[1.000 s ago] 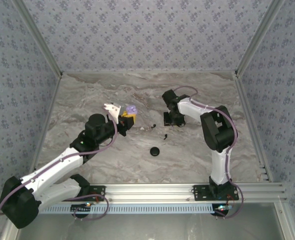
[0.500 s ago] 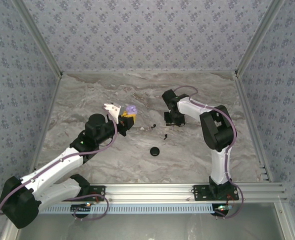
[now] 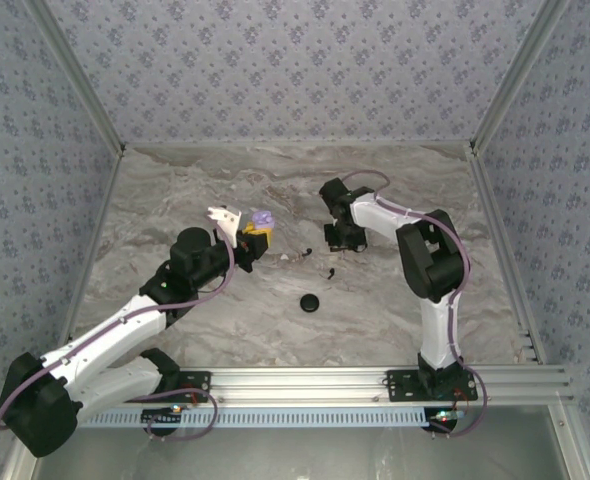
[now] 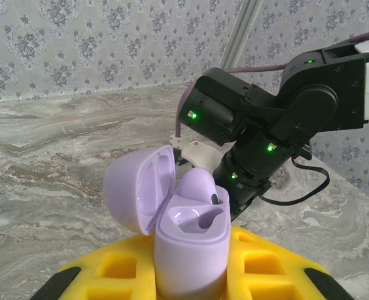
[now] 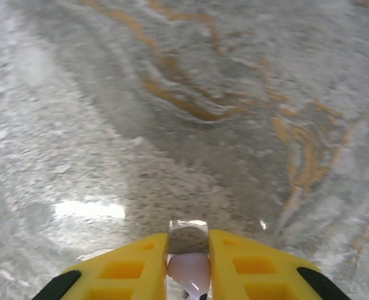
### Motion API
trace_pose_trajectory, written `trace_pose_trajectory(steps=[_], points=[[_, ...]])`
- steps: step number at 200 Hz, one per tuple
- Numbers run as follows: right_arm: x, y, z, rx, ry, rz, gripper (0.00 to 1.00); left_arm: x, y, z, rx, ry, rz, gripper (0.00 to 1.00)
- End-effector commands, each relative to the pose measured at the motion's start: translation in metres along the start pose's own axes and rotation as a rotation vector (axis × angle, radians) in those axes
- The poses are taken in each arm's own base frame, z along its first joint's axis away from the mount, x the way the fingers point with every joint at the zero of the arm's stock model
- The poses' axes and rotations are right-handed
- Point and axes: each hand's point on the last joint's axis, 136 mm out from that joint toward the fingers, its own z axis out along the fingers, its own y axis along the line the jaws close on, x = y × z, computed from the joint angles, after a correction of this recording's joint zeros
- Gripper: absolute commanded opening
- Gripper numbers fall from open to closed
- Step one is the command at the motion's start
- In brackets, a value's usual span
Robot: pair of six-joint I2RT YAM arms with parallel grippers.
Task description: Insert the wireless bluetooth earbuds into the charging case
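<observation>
My left gripper (image 4: 191,272) is shut on the lavender charging case (image 4: 191,240), held upright with its lid (image 4: 131,194) swung open to the left. One lavender earbud (image 4: 200,186) sits in the far socket; the near socket (image 4: 194,220) is bare. From above, the case (image 3: 263,218) hangs over the table's middle left. My right gripper (image 5: 189,250) is shut on a pale lavender earbud (image 5: 189,270), low over the marble. In the top view the right gripper (image 3: 337,242) stands to the right of the case.
Two small black earbuds (image 3: 305,252) (image 3: 330,272) lie on the marble table (image 3: 175,190) between the grippers. A round black disc (image 3: 310,303) rests nearer the front. The right arm's black wrist (image 4: 266,119) looms just behind the case.
The right gripper's jaws have closed onto the lavender earbud, and its wrist has shifted slightly left. The left arm and the case have stayed still.
</observation>
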Motion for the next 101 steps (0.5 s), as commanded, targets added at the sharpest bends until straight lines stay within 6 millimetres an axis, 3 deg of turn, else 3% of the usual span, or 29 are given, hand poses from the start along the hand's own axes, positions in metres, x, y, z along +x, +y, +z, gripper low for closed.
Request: trace_pose_trajectory(steps=[1, 38, 69, 101], points=[[0.0055, 0.0161, 0.0042, -0.019, 0.037, -0.134, 0.22, -0.0175, -0.0051, -0.0009, 0.022, -0.055, 0.003, 0.21], [0.0063, 0.0128, 0.0037, 0.018, 0.048, -0.164, 0.27, -0.0176, -0.0049, -0.0006, 0.022, -0.056, 0.001, 0.21], [0.0055, 0.0151, 0.0026, 0.005, 0.044, -0.113, 0.4, -0.0179, -0.0052, -0.0012, 0.022, -0.057, 0.001, 0.21], [0.0089, 0.0197, 0.0059, -0.041, 0.056, 0.0, 0.4, -0.0179, -0.0054, -0.0015, 0.023, -0.058, 0.0, 0.21]])
